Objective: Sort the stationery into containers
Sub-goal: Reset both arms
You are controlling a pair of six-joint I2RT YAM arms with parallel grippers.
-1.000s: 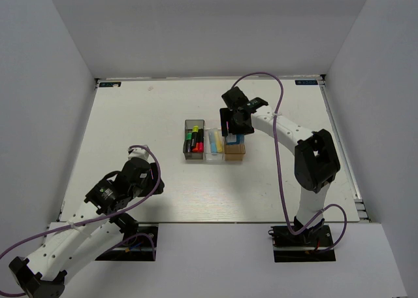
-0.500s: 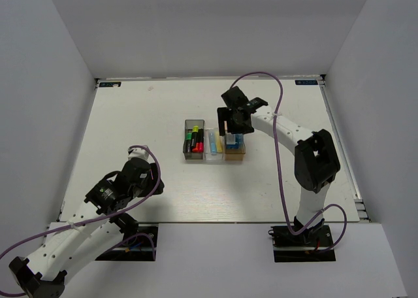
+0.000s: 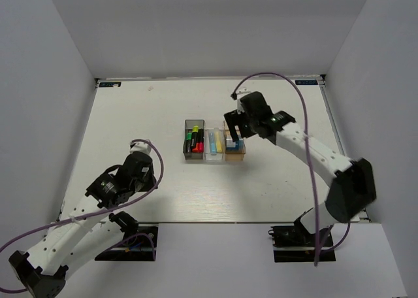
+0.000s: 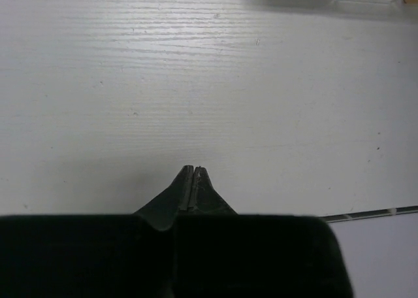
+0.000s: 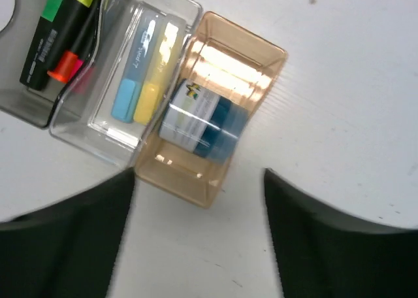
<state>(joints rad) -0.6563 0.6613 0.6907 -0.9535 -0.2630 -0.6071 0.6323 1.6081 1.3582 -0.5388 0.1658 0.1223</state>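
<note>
A robotics lab cell: plain white walls (image 3: 209,30) enclose a white table (image 3: 130,115) bearing a left arm (image 3: 72,223) and a right arm (image 3: 307,144).

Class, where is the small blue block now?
In the right wrist view, the small blue block lies inside the orange-tan bin at the row's right end, beside the clear bin.

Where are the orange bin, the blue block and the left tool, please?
orange bin (image 5: 230,64), right wrist view, bare floor.
blue block (image 5: 222,129), right wrist view, blue side.
left tool (image 4: 194,174), left wrist view, between its fingertips.
</note>
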